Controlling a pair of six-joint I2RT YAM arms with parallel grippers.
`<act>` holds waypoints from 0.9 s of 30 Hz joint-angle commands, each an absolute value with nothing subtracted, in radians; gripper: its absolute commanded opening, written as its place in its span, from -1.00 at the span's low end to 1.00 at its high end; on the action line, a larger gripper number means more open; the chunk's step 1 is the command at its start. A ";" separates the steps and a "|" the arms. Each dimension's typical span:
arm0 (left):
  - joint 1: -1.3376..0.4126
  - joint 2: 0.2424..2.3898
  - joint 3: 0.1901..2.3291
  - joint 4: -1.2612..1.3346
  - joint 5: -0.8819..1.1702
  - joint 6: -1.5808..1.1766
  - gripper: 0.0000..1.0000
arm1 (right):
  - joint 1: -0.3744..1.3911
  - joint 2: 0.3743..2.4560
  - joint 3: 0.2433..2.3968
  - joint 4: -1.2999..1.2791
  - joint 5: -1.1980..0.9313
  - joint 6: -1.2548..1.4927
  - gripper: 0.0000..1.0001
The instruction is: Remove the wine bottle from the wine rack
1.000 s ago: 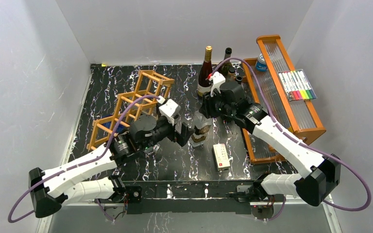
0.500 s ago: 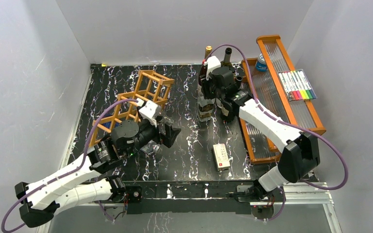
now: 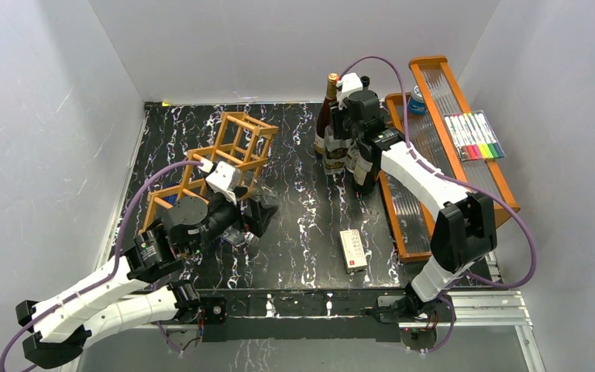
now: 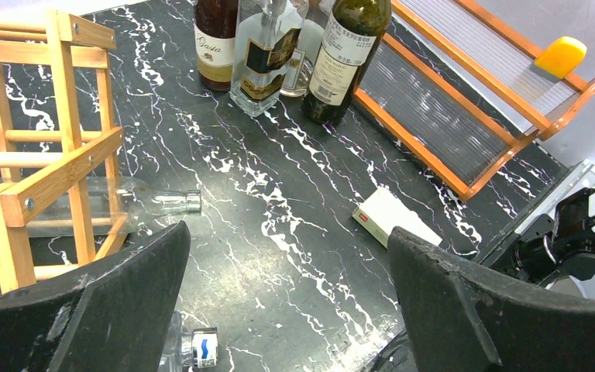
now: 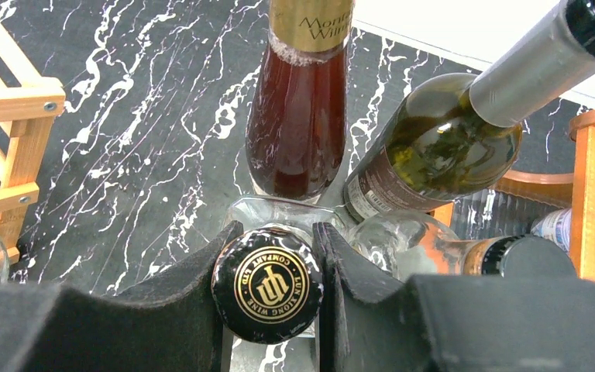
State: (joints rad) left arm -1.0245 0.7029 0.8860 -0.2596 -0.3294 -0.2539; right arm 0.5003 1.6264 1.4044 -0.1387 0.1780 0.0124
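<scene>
The orange-brown wooden wine rack (image 3: pixel 221 155) stands at the table's left; it also shows in the left wrist view (image 4: pixel 42 167). A clear bottle (image 4: pixel 151 203) lies in a low cell, neck poking out. My left gripper (image 3: pixel 259 219) hangs open and empty just right of the rack, as the left wrist view (image 4: pixel 290 240) shows. My right gripper (image 3: pixel 347 138) is at the back, shut on the black gold-printed cap (image 5: pixel 267 284) of an upright clear wine bottle (image 3: pixel 333 161), which stands among other bottles.
A red-brown bottle (image 5: pixel 298 116) and a dark green bottle (image 5: pixel 434 151) stand right beside the held one. An orange-brown tiered tray (image 3: pixel 449 155) lies to the right. A white box (image 3: pixel 353 249) lies near the front. A small bottle (image 4: pixel 195 347) lies under my left gripper.
My right gripper carried the clear bottle from mid-table back to the group of standing bottles. My left gripper drew back leftward toward the rack, open.
</scene>
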 commanded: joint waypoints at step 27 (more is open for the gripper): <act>-1.028 0.700 0.927 -0.278 -0.356 -0.269 0.96 | 0.492 1.571 1.510 -0.030 0.206 0.123 0.76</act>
